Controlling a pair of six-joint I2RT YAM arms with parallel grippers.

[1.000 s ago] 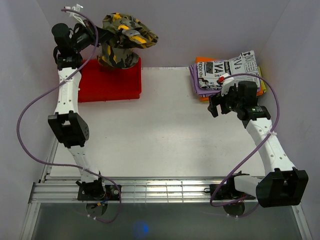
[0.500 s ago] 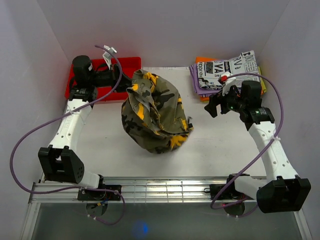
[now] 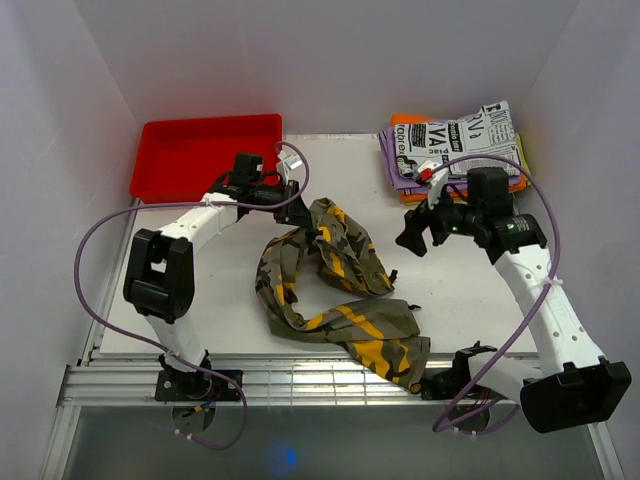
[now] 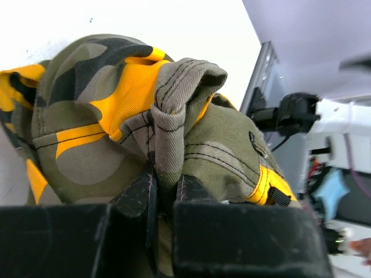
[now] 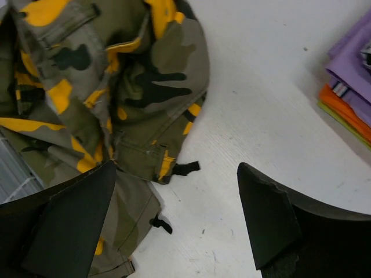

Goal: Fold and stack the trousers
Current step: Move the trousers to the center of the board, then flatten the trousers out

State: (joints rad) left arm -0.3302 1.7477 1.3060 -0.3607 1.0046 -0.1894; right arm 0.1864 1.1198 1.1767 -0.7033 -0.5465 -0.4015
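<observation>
The camouflage trousers (image 3: 335,290) lie crumpled in the middle of the white table, one end trailing over the front edge. My left gripper (image 3: 303,213) is shut on a fold of the trousers (image 4: 174,116) at their back edge, low over the table. My right gripper (image 3: 412,232) is open and empty, hovering just right of the trousers. In the right wrist view the trousers (image 5: 116,87) fill the upper left, with bare table between the fingers (image 5: 266,214).
A red tray (image 3: 205,150) stands at the back left. A stack of folded garments (image 3: 455,145), newspaper-print on purple and orange, sits at the back right and shows in the right wrist view (image 5: 351,87). A metal rail (image 3: 320,380) runs along the front edge.
My left gripper carried the trousers from above the red tray down to the table middle, where they have spread out. My right gripper moved slightly left and forward.
</observation>
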